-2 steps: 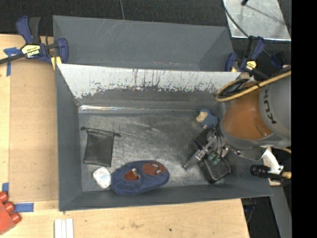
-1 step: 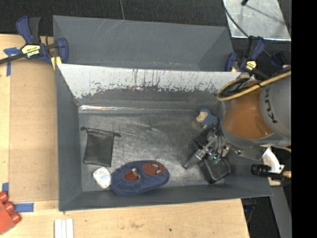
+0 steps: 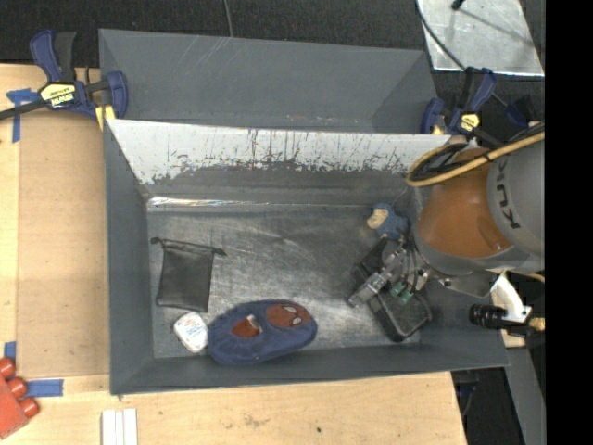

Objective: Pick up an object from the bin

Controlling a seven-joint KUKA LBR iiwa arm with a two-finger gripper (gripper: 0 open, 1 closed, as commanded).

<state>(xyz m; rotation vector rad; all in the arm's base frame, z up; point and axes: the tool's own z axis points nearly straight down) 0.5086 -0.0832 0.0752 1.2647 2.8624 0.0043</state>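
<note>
Grey metal bin (image 3: 278,156). The arm (image 3: 519,202) comes in from the right, and the orange cover (image 3: 459,221) on its wrist hangs over the right end of the floor. The wrist is pitched down and leans left. The gripper (image 3: 375,281) sits low over the right part of the floor, its tip angled toward the lower left. Can't tell whether the gripper is spread or pinched: it's dark hardware against a dark floor.

Nearest thing is a black flat slab (image 3: 408,318), lying skewed in the floor's lower right corner. It's just beside and below the gripper, partly tucked under the wrist. Touching or not, can't tell.

A small tan-and-blue piece (image 3: 382,218) lies just above the gripper, at the foot of the back wall and apart from it.

The rest is well apart, at the left end:
- black drawstring pouch (image 3: 185,276), flat on the floor
- blue slipper-shaped soft thing (image 3: 262,332) with two brown patches, along the front wall
- small white packet (image 3: 191,331), touching the slipper's left end
</note>
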